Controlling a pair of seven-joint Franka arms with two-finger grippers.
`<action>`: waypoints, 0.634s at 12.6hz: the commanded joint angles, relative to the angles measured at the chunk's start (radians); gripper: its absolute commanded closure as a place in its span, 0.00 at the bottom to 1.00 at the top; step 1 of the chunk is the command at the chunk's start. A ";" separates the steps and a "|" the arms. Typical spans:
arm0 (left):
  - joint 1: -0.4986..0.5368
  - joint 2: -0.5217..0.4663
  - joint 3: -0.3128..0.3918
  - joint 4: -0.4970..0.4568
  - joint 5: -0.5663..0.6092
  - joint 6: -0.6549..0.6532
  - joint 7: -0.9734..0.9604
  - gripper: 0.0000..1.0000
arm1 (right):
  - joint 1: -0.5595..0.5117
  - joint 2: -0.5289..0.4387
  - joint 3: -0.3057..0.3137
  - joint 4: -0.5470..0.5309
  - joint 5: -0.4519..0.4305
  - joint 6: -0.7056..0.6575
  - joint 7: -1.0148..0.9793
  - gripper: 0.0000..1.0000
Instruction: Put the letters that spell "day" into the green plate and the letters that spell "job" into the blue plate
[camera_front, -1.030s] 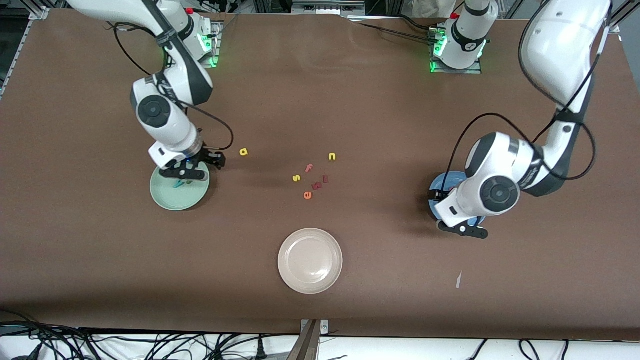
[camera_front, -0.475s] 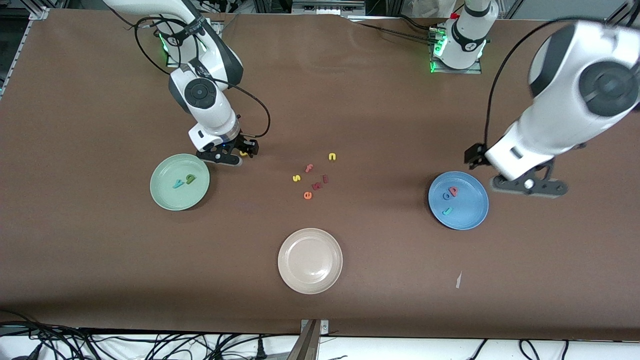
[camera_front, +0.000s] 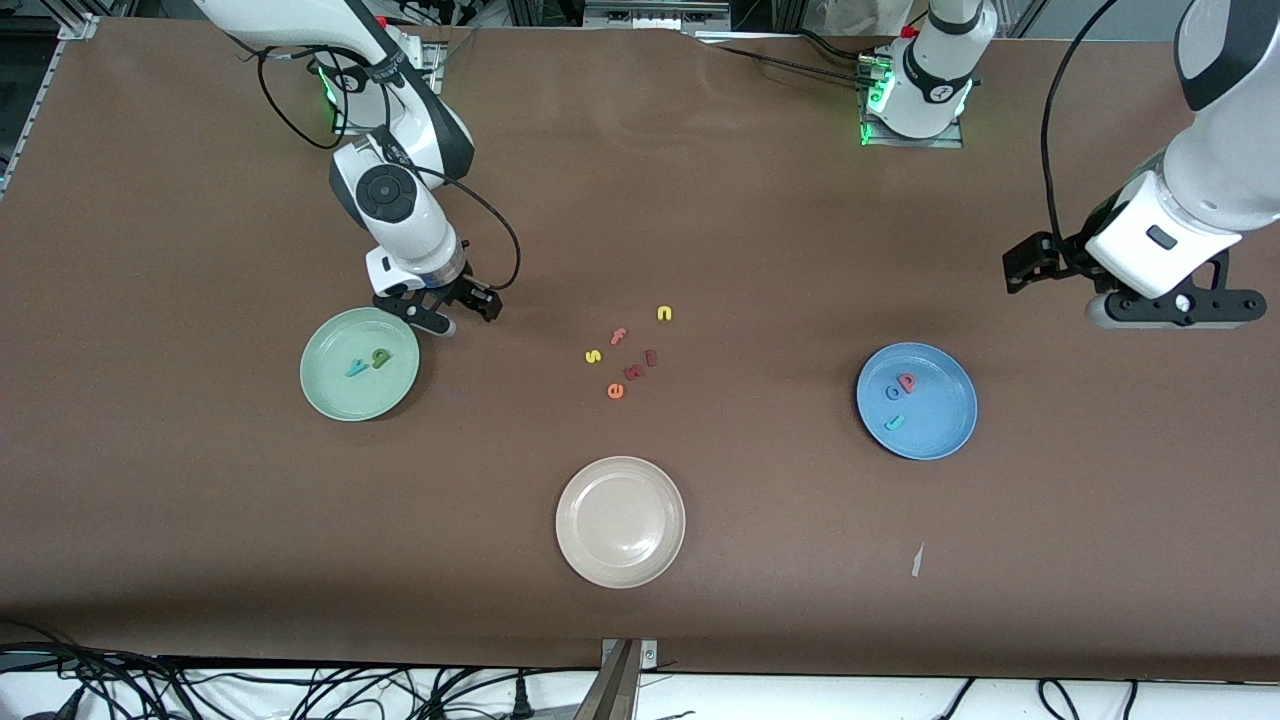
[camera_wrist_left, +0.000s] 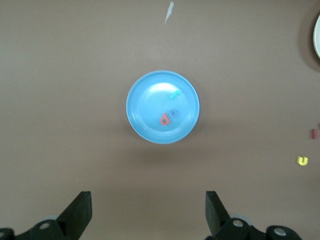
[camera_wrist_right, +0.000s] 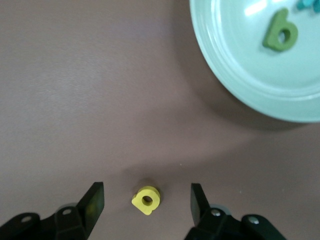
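The yellow a (camera_wrist_right: 146, 200) lies flat on the table between the fingers of my right gripper (camera_wrist_right: 146, 194), which is open and touches it on neither side. In the front view that gripper (camera_front: 440, 310) hides the a, just beside the green plate (camera_front: 330, 400). On that plate lie the dark green d (camera_front: 381, 357) and the light blue y (camera_front: 356, 369). The blue plate (camera_front: 940, 430) holds the blue o (camera_front: 892, 392), the pinkish-red b (camera_front: 907, 381) and the teal j (camera_front: 894, 423). My left gripper (camera_front: 1170, 308) hangs open and empty over bare table, toward the left arm's end, apart from the blue plate (camera_wrist_left: 145, 110).
A cream-white plate (camera_front: 620, 570) sits nearer the front camera, mid-table. Loose letters lie in the middle: yellow n (camera_front: 664, 313), yellow s (camera_front: 593, 356), orange e (camera_front: 615, 391), a dark red one (camera_front: 650, 357). A white paper scrap (camera_front: 917, 560) lies near the blue plate.
My right gripper left the green plate and came down around the yellow a. My left gripper rose off the blue plate and swung away toward its end of the table.
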 joint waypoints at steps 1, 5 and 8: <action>-0.066 -0.089 0.142 -0.102 -0.116 0.031 0.091 0.00 | 0.030 0.006 -0.012 -0.018 0.012 0.050 0.088 0.22; -0.071 -0.116 0.169 -0.108 -0.075 0.031 0.133 0.00 | 0.065 0.052 -0.019 -0.018 0.009 0.097 0.114 0.22; -0.071 -0.167 0.167 -0.167 -0.051 0.033 0.131 0.00 | 0.094 0.071 -0.050 -0.018 0.003 0.125 0.120 0.22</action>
